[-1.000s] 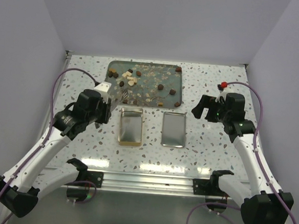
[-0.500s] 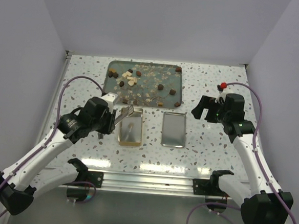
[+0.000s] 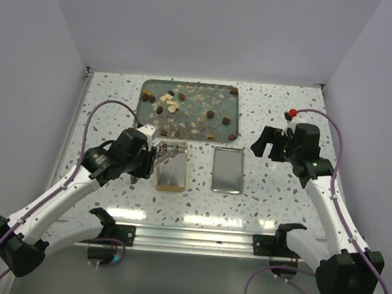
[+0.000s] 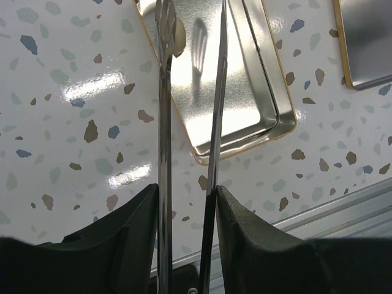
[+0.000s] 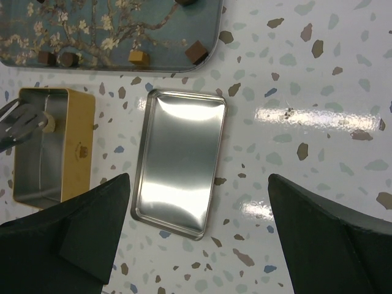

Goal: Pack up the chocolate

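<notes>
My left gripper (image 3: 151,159) (image 4: 187,187) holds a pair of metal tongs (image 3: 169,152) (image 4: 163,122), whose tips reach over the open gold tin (image 3: 169,185) (image 4: 269,104). A cream-white chocolate piece (image 4: 179,38) (image 5: 49,124) lies on the tin's floor below the tong tips, which stand apart. More chocolate, dark pieces (image 3: 210,113) and cream pieces (image 3: 172,105), lies on the floral tray (image 3: 153,90) at the back. My right gripper (image 3: 269,142) (image 5: 199,177) hangs open above the table, holding nothing.
The tin's silver lid (image 3: 227,169) (image 5: 180,162) lies flat to the right of the tin, to the left of my right gripper. Pale blossoms are printed on the tray. Walls close in the table on three sides.
My left arm moved down a little from the tray's near edge and brought the tongs over the tin. The tong arms have spread a little. The right arm has not moved.
</notes>
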{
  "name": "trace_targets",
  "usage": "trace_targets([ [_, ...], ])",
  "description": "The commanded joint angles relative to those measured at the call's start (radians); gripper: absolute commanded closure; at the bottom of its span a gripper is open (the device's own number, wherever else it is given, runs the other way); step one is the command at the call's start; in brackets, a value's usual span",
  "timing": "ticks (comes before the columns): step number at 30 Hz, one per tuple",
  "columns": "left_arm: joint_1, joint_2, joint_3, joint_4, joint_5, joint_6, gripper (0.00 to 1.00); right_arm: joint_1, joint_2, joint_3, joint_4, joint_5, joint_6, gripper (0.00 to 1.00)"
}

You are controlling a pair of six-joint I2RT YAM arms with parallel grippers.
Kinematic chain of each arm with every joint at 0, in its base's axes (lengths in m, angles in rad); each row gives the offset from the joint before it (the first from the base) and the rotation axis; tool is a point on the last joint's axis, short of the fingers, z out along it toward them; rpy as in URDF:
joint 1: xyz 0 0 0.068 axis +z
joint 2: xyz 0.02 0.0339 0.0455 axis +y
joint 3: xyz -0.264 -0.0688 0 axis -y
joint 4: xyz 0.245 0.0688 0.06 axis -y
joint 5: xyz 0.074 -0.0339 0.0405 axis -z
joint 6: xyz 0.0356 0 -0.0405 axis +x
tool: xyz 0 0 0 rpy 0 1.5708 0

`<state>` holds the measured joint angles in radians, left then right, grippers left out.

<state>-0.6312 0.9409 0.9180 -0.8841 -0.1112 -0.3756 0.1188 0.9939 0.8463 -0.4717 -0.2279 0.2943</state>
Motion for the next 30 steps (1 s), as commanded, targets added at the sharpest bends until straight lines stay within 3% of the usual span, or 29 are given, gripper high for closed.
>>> trace_targets([
  [1, -0.009, 0.021, 0.030, 0.034, 0.001, 0.004, 0.54, 0.004, 0.000, -0.001, 0.033, -0.016, -0.003, 0.02],
  [8, -0.010, 0.068, 0.140, 0.056, -0.038, 0.023, 0.57, 0.004, 0.008, -0.001, 0.033, -0.008, -0.009, 0.02],
  [15, -0.010, 0.220, 0.379, 0.068, -0.028, 0.038, 0.58, 0.004, 0.023, 0.010, 0.035, -0.013, -0.006, 0.02],
  [23, -0.009, 0.421, 0.453, 0.091, -0.146, 0.023, 0.55, 0.004, 0.028, 0.019, 0.027, -0.011, -0.007, 0.02],
  [30, -0.007, 0.475, 0.444, 0.096, -0.225, -0.034, 0.54, 0.004, 0.015, 0.011, 0.011, -0.004, -0.023, 0.02],
])
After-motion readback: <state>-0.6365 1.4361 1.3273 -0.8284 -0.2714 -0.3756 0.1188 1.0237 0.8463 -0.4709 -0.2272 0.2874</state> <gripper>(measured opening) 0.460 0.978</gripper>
